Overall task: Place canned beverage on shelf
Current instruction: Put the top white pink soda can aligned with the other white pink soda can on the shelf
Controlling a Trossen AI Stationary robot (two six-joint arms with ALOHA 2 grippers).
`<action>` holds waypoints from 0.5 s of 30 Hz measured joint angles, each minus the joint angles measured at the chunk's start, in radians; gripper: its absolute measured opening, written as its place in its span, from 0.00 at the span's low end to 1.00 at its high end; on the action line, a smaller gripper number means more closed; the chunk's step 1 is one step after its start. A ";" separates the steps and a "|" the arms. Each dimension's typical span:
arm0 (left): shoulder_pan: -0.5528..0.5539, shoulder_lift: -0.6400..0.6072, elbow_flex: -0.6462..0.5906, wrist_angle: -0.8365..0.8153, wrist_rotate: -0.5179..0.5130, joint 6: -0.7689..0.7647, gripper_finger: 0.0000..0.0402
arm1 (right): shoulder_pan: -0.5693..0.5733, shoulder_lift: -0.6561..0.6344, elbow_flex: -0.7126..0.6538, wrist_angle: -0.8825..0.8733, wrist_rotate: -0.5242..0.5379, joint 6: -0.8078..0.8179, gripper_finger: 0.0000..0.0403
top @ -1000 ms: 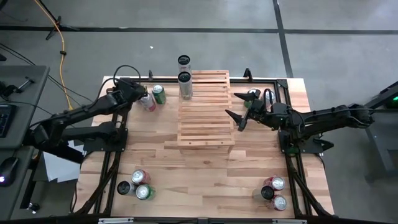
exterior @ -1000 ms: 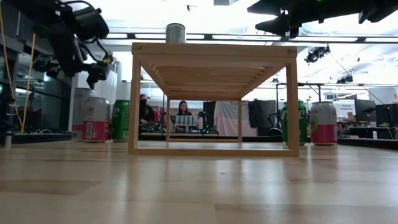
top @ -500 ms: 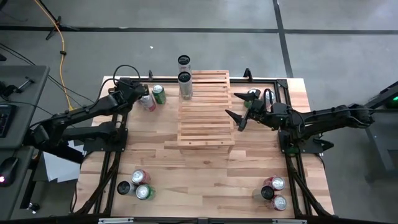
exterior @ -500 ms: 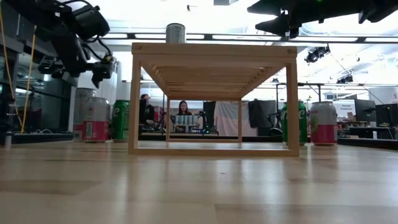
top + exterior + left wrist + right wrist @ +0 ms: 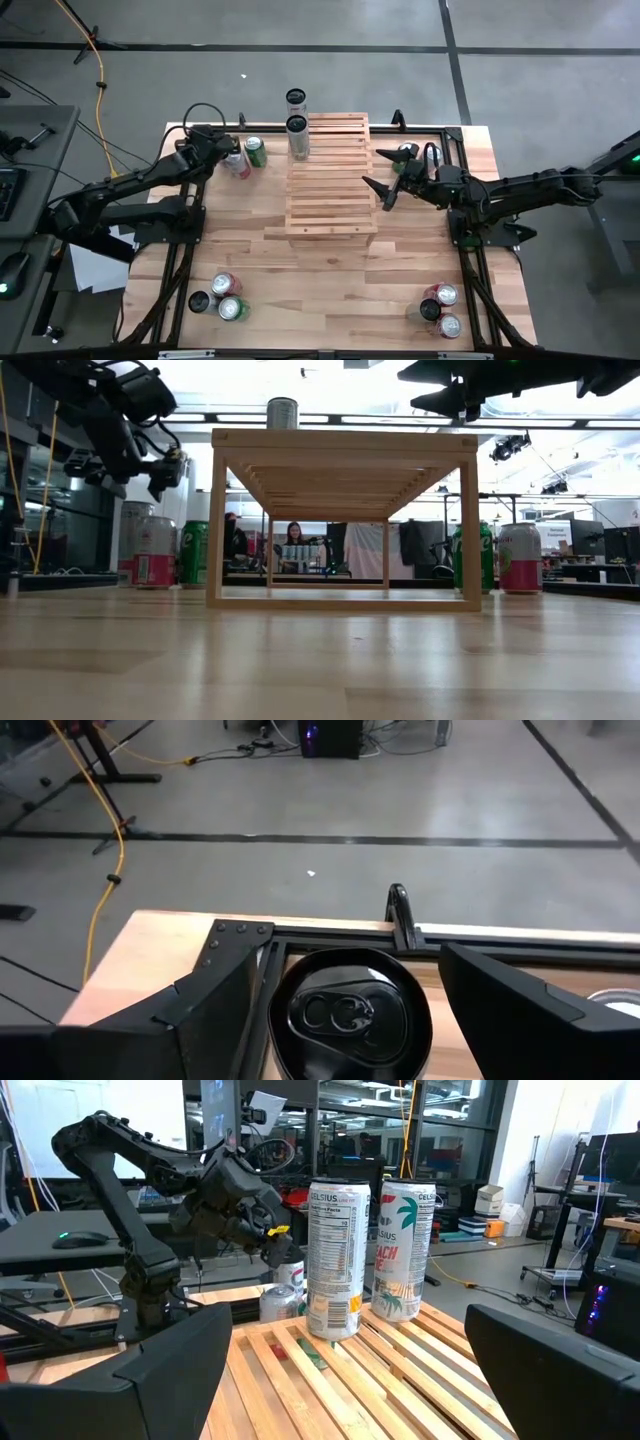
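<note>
Two tall cans [image 5: 296, 135] stand at the far left corner of the shelf [image 5: 330, 180], which sits mid-table. My left gripper [image 5: 228, 160] hovers with fingers open over a dark-topped can [image 5: 352, 1025] at the far left, holding nothing. My right gripper [image 5: 386, 176] waits wide open, empty, beside the shelf's right edge.
</note>
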 joint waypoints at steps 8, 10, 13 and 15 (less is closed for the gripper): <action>0.000 0.000 0.000 0.000 0.010 0.067 0.76 | 0.000 0.000 0.000 0.000 0.000 0.000 0.96; 0.000 0.000 0.000 0.001 0.004 0.060 0.77 | 0.000 0.000 0.000 0.000 0.000 0.000 0.96; 0.000 0.000 0.000 0.001 0.001 0.061 0.81 | 0.000 0.000 0.000 0.000 0.000 0.000 0.96; 0.000 0.000 0.000 0.001 0.000 0.061 0.84 | 0.000 0.000 0.000 0.000 0.000 0.000 0.96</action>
